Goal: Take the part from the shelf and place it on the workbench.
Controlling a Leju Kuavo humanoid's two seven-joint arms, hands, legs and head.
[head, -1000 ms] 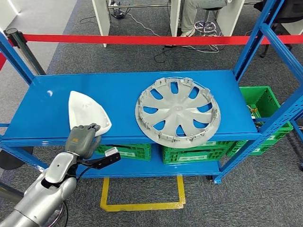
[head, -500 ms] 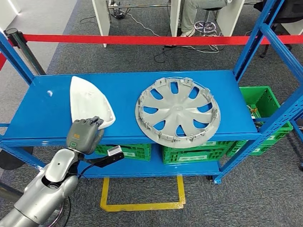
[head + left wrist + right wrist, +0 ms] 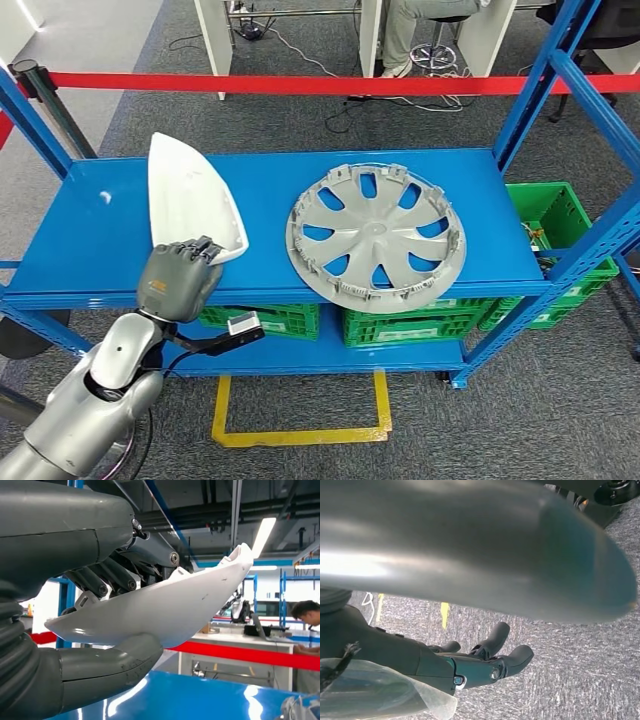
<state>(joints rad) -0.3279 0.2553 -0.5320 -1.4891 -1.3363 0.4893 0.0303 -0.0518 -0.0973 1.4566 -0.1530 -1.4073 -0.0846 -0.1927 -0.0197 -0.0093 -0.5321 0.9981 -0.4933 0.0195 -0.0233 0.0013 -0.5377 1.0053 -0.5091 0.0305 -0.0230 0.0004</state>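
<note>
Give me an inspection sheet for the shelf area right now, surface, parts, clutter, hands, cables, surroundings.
Surface: blue shelf, top level glossy.
Job's things: white part gripped at its near edge, tilted up off the shelf.
Clutter: grey wheel cover lying flat beside it.
Hands: left hand holds the white part; right hand hangs over carpet, fingers apart.
Cables: black cable at left wrist.
Surroundings: red barrier tape, green crates below, seated person behind.

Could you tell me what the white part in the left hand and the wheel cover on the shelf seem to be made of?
White part: probably moulded plastic, a thin glossy shell with faint scuffs. Wheel cover: likely plastic painted matte silver-grey, with moulded clips around its rim. Shelf: glossy blue-painted metal, apparently.
</note>
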